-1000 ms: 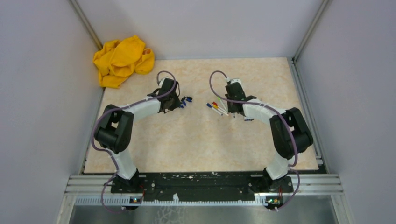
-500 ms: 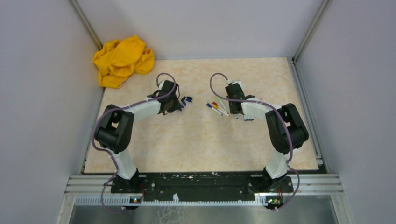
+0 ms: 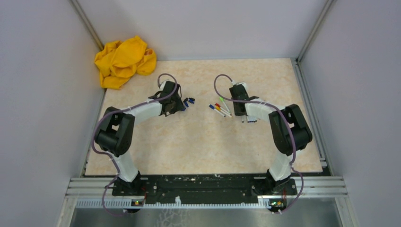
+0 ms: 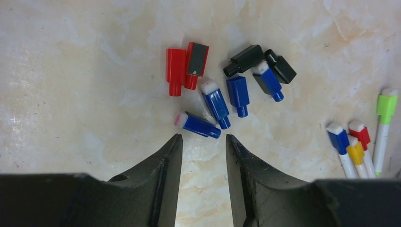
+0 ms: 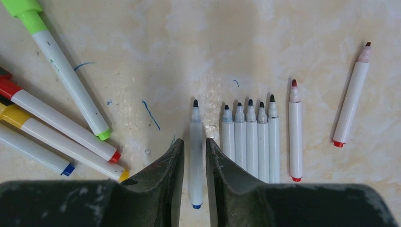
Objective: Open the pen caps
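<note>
On the table, top view: four capped pens (image 3: 220,109) lie fanned between the arms. Their pen caps (image 3: 213,106) point at the left gripper (image 3: 181,105) and their barrel ends toward the right gripper (image 3: 241,115), which is nearer. Loose caps (image 3: 189,101) sit just beside the left gripper.

Left wrist view: left gripper (image 4: 203,138) fingers spread, nothing between them. A loose blue cap (image 4: 198,125) lies crosswise just ahead. The green cap (image 4: 387,105) and its neighbours sit near the frame's right edge.

Right wrist view: right gripper (image 5: 195,144) fingers slightly parted, straddling an uncapped barrel (image 5: 196,127) that lies along them; no visible pinch. The capped pens slant away toward the frame's left, green cap (image 5: 19,6) uppermost.

Judgement: right arm should take a barrel, left should pull the cap along its axis.
</note>
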